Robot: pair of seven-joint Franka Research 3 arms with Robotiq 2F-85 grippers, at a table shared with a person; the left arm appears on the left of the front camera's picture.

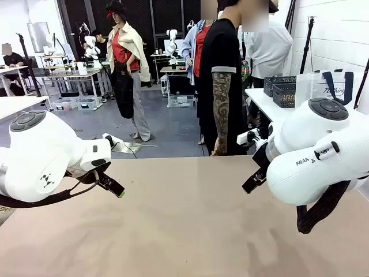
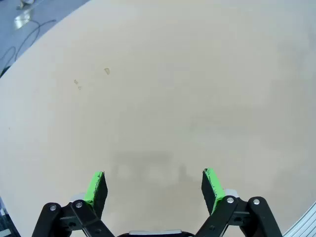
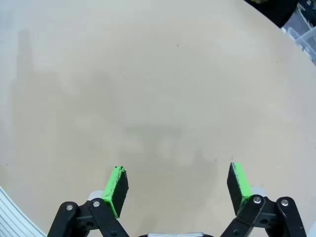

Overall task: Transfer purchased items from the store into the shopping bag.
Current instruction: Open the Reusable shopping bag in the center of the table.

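Left claw (image 2: 153, 178) and right claw (image 3: 177, 174) gape empty.

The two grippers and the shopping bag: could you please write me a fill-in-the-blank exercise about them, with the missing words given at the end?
1. The left gripper hovers over the bare table with its jaws ___.
2. The right gripper is open too and holds ___.
3. In the front view, the shopping bag stands to the ___ of the dark mesh baskets.

Missing words: open; nothing; right.
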